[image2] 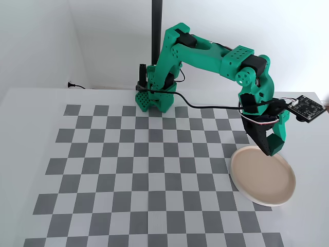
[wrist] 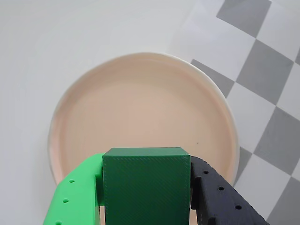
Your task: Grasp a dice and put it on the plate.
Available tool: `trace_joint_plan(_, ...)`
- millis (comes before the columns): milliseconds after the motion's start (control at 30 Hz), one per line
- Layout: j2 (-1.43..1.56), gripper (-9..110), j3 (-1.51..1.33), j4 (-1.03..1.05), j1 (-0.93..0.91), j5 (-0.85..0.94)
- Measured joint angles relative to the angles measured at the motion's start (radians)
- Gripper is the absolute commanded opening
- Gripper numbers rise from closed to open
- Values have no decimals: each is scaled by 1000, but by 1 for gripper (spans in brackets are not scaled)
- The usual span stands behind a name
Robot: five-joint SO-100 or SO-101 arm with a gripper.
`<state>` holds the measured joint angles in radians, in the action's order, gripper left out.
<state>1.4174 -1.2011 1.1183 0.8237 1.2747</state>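
Note:
In the wrist view the dice (wrist: 146,187), a plain dark green cube, sits clamped between my gripper's (wrist: 146,163) bright green finger (wrist: 77,192) and black finger (wrist: 215,192). The gripper is shut on it. Beyond the cube lies the round pinkish-beige plate (wrist: 140,103), bare inside. In the fixed view the gripper (image2: 271,147) hangs just above the far rim of the plate (image2: 262,180), at the right edge of the checkered mat. The dice can be seen between the fingers there.
The grey-and-white checkered mat (image2: 144,170) covers most of the white table. The arm's green base (image2: 154,98) and a black pole (image2: 156,31) stand at the back. A black cable (image2: 205,106) runs along the arm.

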Motion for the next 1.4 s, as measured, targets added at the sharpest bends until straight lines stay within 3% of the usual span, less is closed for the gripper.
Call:
trace_joint_plan(533, -538, -2, 538, 61, -3, -31)
trace_joint_plan(733, -572, 8, 554, 71, -14, -31)
trace_joint_plan(1400, -592, 16, 555, 98, -15, -49)
